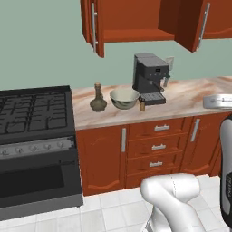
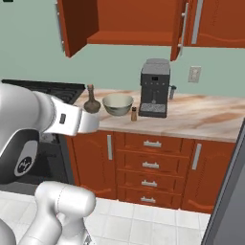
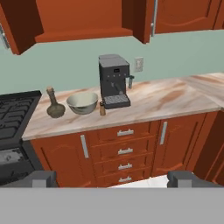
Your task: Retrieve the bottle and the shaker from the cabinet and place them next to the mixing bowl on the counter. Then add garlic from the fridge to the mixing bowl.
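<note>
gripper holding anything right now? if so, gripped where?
Nothing held. The gripper is open, back from the counter; bottle and shaker already stand beside the mixing bowl.

**Setting: a rendered home kitchen.**
At centre frame you see a marble-patterned counter (image 1: 190, 97) over red-brown drawers (image 1: 156, 147); wall cabinets (image 1: 131, 20) with open doors hang along the top edge. A black stove (image 1: 34, 136) with an oven occupies the left, and an espresso machine (image 1: 149, 77) stands against the pale green wall above a white tiled floor (image 1: 108, 208).
</note>
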Controlling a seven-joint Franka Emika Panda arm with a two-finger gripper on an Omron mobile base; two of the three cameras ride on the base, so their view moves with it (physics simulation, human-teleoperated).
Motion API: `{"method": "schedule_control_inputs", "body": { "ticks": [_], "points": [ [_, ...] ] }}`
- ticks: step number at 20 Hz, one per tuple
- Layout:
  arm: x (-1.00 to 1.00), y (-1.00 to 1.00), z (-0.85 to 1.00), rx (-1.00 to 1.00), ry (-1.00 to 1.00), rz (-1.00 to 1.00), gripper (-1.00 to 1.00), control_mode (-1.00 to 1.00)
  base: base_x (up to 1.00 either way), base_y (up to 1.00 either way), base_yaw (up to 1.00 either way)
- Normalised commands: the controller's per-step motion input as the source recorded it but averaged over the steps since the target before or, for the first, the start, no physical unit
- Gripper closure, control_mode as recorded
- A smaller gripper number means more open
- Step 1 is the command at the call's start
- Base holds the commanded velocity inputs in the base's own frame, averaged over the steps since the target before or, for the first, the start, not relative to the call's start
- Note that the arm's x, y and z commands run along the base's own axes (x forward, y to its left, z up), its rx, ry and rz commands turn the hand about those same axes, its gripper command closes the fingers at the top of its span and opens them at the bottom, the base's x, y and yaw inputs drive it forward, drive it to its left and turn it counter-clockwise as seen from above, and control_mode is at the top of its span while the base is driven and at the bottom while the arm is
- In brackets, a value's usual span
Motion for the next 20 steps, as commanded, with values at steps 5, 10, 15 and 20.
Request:
{"method": "schedule_control_inputs", "body": {
  "ticks": [5, 10, 15, 20],
  "points": [
    [0.0, 0.0, 0.0, 0.0, 0.0, 0.0, -1.0, 1.0, 0.16, -0.07, -0.02],
    [0.0, 0.0, 0.0, 0.0, 0.0, 0.0, -1.0, 1.0, 0.5, 0.3, -0.53],
    [0.0, 0.0, 0.0, 0.0, 0.0, 0.0, -1.0, 1.0, 0.29, 0.96, -0.59],
    [0.0, 0.0, 0.0, 0.0, 0.0, 0.0, -1.0, 1.0, 0.0, 0.94, -0.35]
  ]
}}
